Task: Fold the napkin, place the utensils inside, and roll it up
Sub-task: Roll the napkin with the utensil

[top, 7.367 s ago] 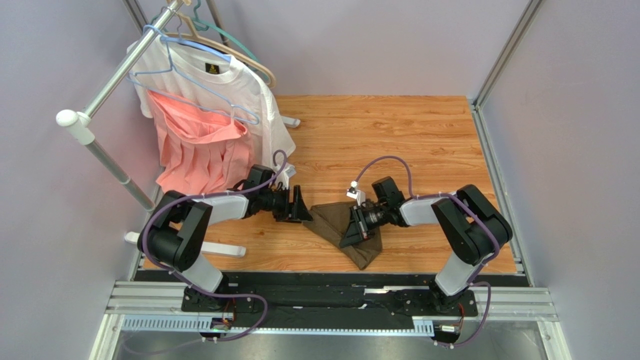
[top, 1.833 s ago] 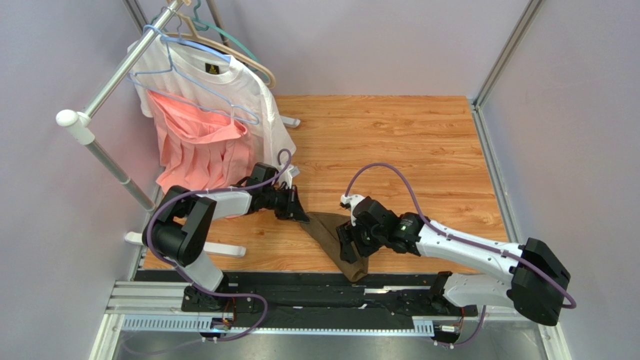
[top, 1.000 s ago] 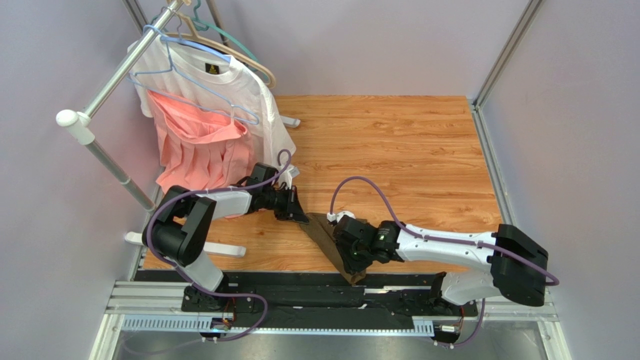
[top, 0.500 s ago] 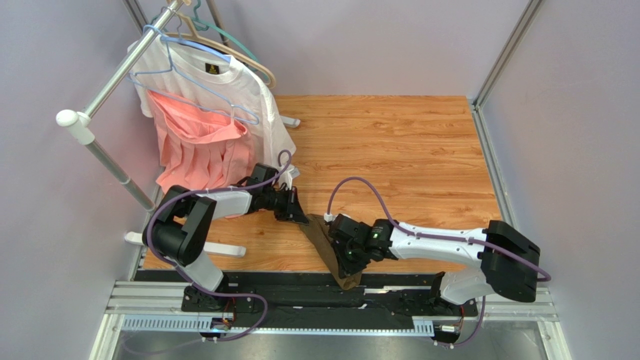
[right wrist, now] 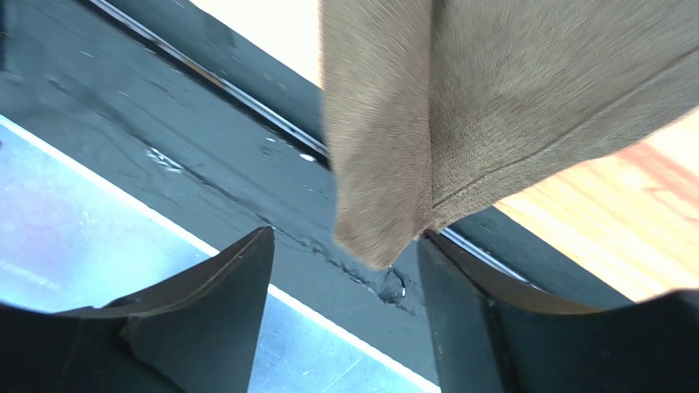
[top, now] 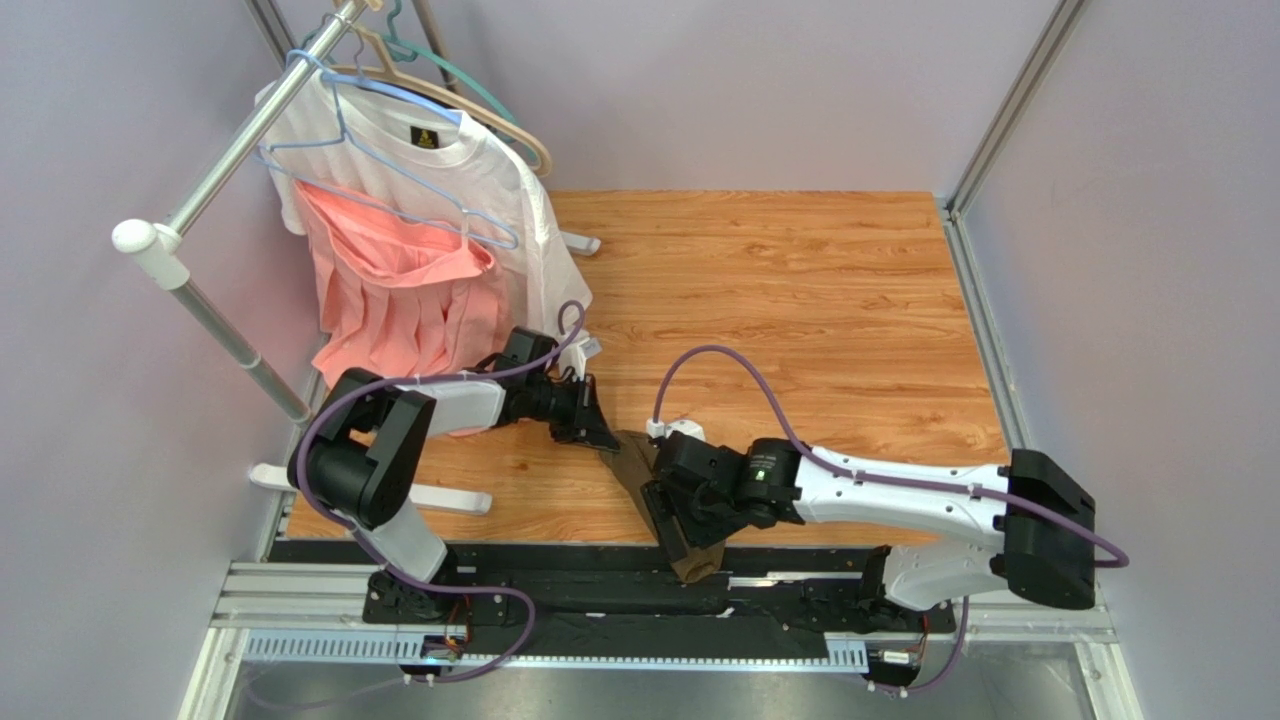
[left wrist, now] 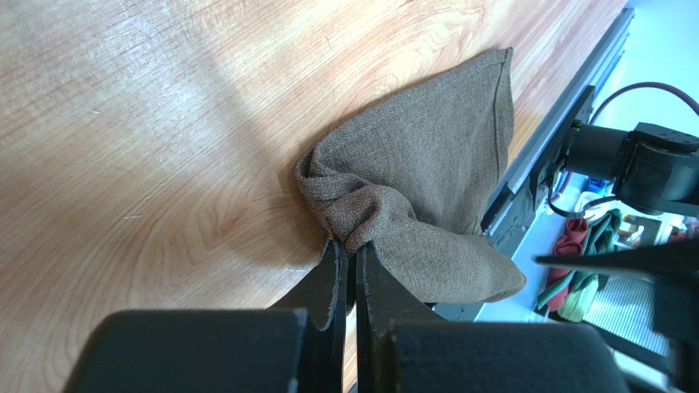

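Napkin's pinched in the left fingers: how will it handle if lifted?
Probably floppy: the napkin bunches into soft folds at the left fingers. Likely light, being thin cloth. Coarse weave, so probably not slippery.

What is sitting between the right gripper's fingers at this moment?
In the right wrist view, the right gripper stands open and a corner of the napkin hangs in the gap, unclamped, above the black base rail.

The napkin (top: 634, 473) lies at the counter's (top: 812, 300) near edge, its near corner over the rail (top: 571, 564). The left tool (top: 601, 437) is at its far-left corner, and the right tool (right wrist: 343, 246) straddles its near corner. A clothes rack (top: 226, 150) stands far left.
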`<action>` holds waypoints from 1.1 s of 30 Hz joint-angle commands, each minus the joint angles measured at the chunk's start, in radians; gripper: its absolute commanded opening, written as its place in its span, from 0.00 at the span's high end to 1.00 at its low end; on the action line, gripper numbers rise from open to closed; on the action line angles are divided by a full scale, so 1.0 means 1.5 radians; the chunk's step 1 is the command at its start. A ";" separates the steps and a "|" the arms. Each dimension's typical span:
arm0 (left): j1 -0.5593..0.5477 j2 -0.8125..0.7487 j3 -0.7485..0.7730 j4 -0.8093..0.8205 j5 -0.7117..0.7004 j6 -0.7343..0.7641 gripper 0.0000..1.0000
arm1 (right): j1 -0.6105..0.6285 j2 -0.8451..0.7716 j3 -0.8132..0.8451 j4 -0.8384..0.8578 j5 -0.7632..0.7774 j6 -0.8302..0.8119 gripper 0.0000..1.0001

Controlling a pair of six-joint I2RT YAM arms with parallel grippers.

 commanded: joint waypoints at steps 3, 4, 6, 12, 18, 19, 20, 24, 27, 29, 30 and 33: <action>-0.001 0.016 0.017 -0.024 -0.017 0.025 1.00 | 0.120 0.085 0.183 -0.135 0.261 -0.011 0.29; -0.001 0.016 0.020 -0.029 -0.019 0.027 1.00 | 0.149 0.110 0.198 -0.159 0.279 -0.013 0.29; -0.001 0.016 0.024 -0.032 -0.020 0.029 1.00 | 0.179 0.186 0.246 -0.187 0.340 -0.007 0.29; 0.000 0.009 0.023 -0.035 -0.019 0.030 1.00 | 0.242 0.313 0.310 -0.242 0.401 0.005 0.30; -0.001 0.001 0.023 -0.035 -0.018 0.030 1.00 | 0.246 0.316 0.287 -0.239 0.432 0.009 0.30; -0.001 -0.001 0.022 -0.034 -0.019 0.030 1.00 | 0.247 0.318 0.283 -0.233 0.431 0.008 0.30; -0.001 -0.004 0.020 -0.034 -0.019 0.030 1.00 | 0.248 0.320 0.275 -0.227 0.426 0.007 0.30; -0.001 -0.004 0.019 -0.035 -0.021 0.030 1.00 | 0.255 0.326 0.263 -0.209 0.416 0.008 0.33; -0.001 -0.001 0.019 -0.033 -0.020 0.030 1.00 | 0.262 0.338 0.256 -0.206 0.410 0.019 0.34; -0.001 -0.001 0.019 -0.033 -0.020 0.030 1.00 | 0.264 0.346 0.249 -0.206 0.406 0.027 0.36; -0.001 -0.001 0.019 -0.034 -0.020 0.030 1.00 | 0.265 0.348 0.241 -0.203 0.402 0.030 0.38; -0.001 -0.001 0.019 -0.034 -0.021 0.030 1.00 | 0.264 0.348 0.224 -0.189 0.391 0.038 0.39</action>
